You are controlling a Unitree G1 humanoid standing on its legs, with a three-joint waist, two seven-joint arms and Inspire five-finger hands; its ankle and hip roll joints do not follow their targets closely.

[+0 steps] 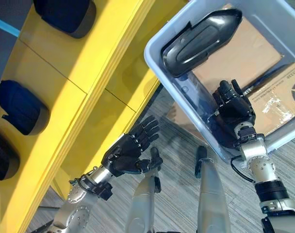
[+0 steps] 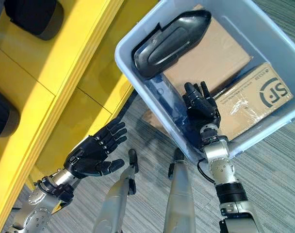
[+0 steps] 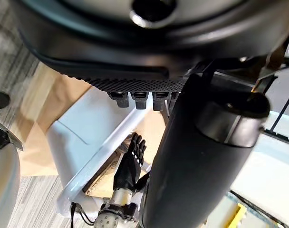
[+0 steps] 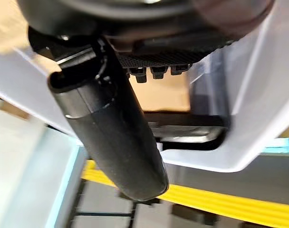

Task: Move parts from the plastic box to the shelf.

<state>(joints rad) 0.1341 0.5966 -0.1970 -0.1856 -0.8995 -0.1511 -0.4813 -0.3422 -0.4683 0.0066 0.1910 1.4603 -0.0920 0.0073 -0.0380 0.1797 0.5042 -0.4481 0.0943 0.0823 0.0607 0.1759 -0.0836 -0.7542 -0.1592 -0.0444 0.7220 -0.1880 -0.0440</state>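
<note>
One part (image 1: 202,40), a long dark moulded shell w/ glossy skin, is seen lying in the plastic box (image 1: 159,65), propped against the box's wall on the shelf side, resting on cardboard pieces (image 1: 244,53). Other dark rounded parts (image 1: 22,108) are already set on the yellow shelf (image 1: 55,63), two of them close together.

Right robot hand (image 1: 233,108) is placed inside the box, near the part but apart from it, fingers straight & relaxed, nothing held. Left robot hand (image 1: 130,151) hangs over the floor betw. shelf & box, fingers spread and loose, nothing held either.

Handling, judged only: part is prob. a rigid plastic cover, light for its bulk, not fragile but easily scuffed. Glossy curved back is likely slippery, so a squeeze across the crown could slide off. Better hold is expected at the long edges near the middle, thumb under the rim & fingers over the top, so it stays balanced. Taken by the tapered end, it would likely swing or twist. Length suggests 2-handed support may be needed for the lift over the box wall. Cardboard underneath is loose-looking & could be dragged along if the rim is scooped too deep.
</note>
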